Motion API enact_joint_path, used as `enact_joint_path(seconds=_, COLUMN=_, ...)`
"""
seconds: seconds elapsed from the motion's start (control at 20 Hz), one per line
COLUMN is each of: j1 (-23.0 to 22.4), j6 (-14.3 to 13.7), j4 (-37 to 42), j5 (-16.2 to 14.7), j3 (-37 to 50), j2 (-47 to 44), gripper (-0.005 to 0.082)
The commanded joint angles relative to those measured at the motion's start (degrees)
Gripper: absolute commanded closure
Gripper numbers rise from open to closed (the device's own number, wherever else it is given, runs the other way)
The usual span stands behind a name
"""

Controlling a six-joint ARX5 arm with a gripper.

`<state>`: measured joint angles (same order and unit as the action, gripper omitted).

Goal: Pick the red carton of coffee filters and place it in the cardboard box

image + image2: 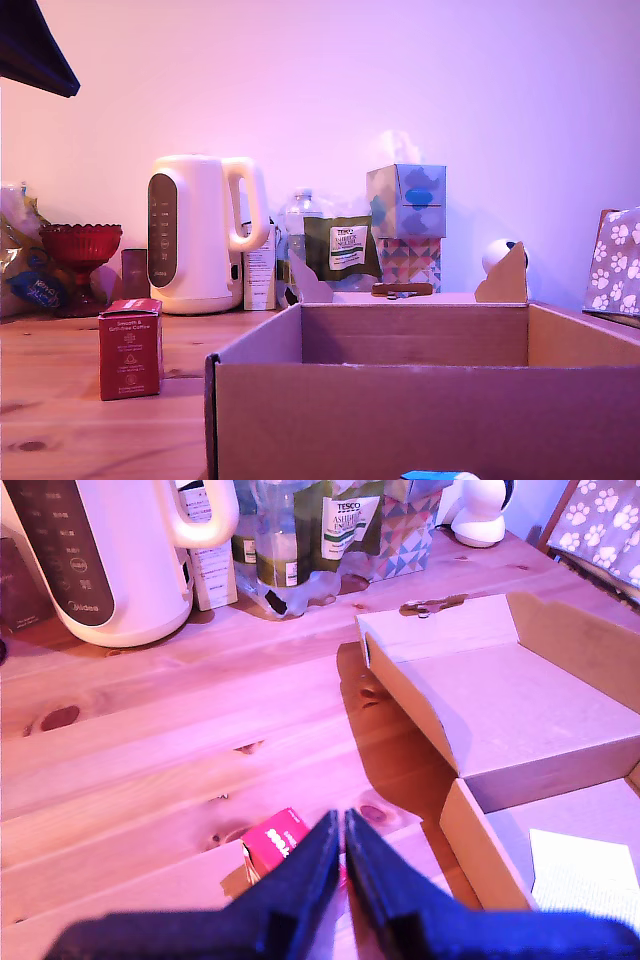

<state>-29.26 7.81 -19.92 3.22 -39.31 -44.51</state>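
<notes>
Where kettle [205,232] stands, wooden table [60,420] runs.

Low tabletop exterior view faces wall; wrist view looks down; both show kettle [195,232].

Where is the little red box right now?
In the exterior view, the red carton stands upright on the wooden table, at the left, in front of the white kettle and beside the cardboard box.

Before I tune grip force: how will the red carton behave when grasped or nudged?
The red carton of coffee filters stands upright and taller than wide, so a nudge may tip it. Its cardboard walls look thin, probably light and crushable. The pincer is closed above it.
</notes>
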Motion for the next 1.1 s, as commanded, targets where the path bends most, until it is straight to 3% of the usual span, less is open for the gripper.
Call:
enact_joint_path(seconds=0.0, j1=0.00, j6=0.17, j4=-1.18, j5=0.22, j3=-0.02, j2=-0.15, gripper=0.0790)
enact_joint_path(seconds=0.35, j1=0.00, j6=0.96, j4=-1.57, j5=0.28, j3=-0.02, j2=-0.15, gripper=0.0790)
enact_joint_path(seconds=0.55, j1=0.02, j6=1.66, j4=1.90, j5=5.70, j3=1.79, j2=1.38, gripper=0.0790)
enact_joint_path(seconds=0.65, j1=0.02, j6=2.97, j4=3.74, j5=6.40, j3=5.09, j2=3.45, gripper=0.0790)
enact_joint_path(seconds=0.75, j1=0.00, j6=7.45, j4=7.08, j5=7.39, j3=9.66, j2=5.86, gripper=0.0790)
enact_joint_path(seconds=0.8, j1=0.00, j6=7.63, j4=8.74, j5=7.50, j3=12.00, j2=6.95, gripper=0.0790)
enact_joint_path(seconds=1.05, j1=-0.74, j6=14.69, j4=11.85, j5=6.54, j3=17.86, j2=6.25, gripper=0.0777)
